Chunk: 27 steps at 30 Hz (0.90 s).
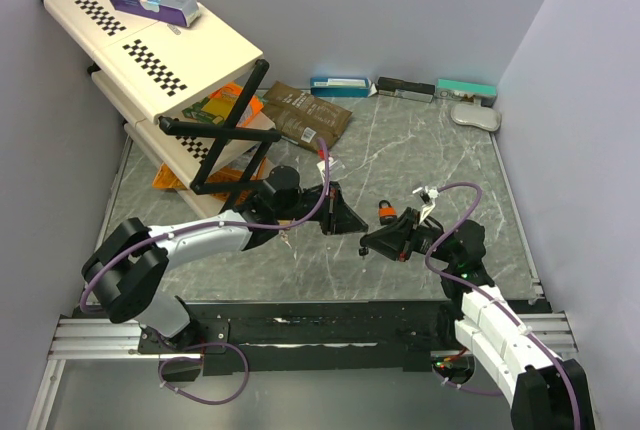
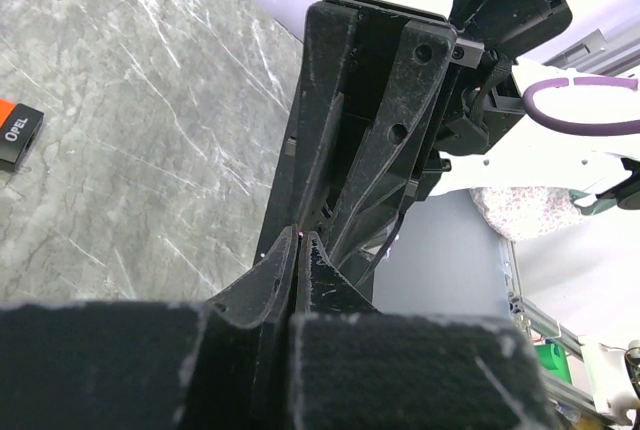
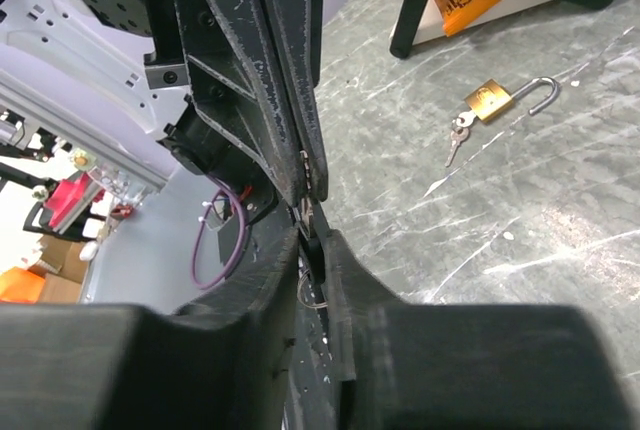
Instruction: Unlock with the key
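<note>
While the left gripper [image 2: 300, 255] and right gripper [image 3: 312, 240] sit nose to nose well above the table [image 1: 420, 150], just ahead of the arm bases, the work is still under way. On the left, the fingers [image 2: 268, 282] are pressed together at the tips; I take it the key is pinched there. On the right they are nearly closed, with a glint of metal and a wire ring in the slit, which I take for the key and its ring. Each wrist view shows the other gripper right at its own tips, touching or nearly so.

Beyond them a brass padlock [image 3: 490, 101] lies flat on the table, apart from both grippers. Its shackle [image 3: 540, 98] is swung clear of the body on one side, with the keys [image 3: 456, 138] at its base. But that is another lock; the orange-and-black padlock is still shut and its key not yet turned. The next move, as I read it, is for the right gripper to close on the key and the left to open, and only then to draw the grippers apart, each straight back along its own line, slowly, so neither snags the other. The orange-and-black padlock [image 2: 15, 135] marked OPEL lies off to one side in the left wrist view.

Nothing of the task sits in any container. Farther back on the left, a rack [image 1: 200, 50] carries one box [image 1: 155, 0] on top and packets [image 1: 215, 108] beneath. A brown pouch [image 1: 305, 110] lies beside it. At the far wall stand closed boxes [image 1: 340, 85], contents unseen.
</note>
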Motion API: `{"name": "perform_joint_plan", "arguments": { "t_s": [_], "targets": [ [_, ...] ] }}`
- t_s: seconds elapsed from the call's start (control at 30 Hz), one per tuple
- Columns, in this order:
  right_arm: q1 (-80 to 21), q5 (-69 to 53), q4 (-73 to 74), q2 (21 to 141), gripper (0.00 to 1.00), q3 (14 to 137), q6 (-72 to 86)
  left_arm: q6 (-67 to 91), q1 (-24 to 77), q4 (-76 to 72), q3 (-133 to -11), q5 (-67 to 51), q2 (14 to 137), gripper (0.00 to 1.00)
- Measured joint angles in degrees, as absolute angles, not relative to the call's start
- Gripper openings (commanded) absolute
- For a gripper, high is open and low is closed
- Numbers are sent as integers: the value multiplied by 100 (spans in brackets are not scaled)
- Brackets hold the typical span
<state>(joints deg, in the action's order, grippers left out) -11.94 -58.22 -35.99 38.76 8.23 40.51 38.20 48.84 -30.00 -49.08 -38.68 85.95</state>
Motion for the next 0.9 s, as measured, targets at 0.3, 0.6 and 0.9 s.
{"name": "perform_joint_plan", "arguments": {
  "t_s": [0.3, 0.6, 0.9],
  "targets": [
    [-1194, -5830, -3645, 3881, 0, 823, 3997, 3857, 4882, -3020, -4908, -3804, 8595, 1],
    [-1125, -4633, -2147, 3824, 0, 987, 3426, 3548, 4952, -2646, -4998, -3155, 8560, 89],
    [-617, -2346, 198, 3522, 0, 1887, 2624, 3168, 5710, -1031, -6368, -1162, 9238, 90]
  ]
}}
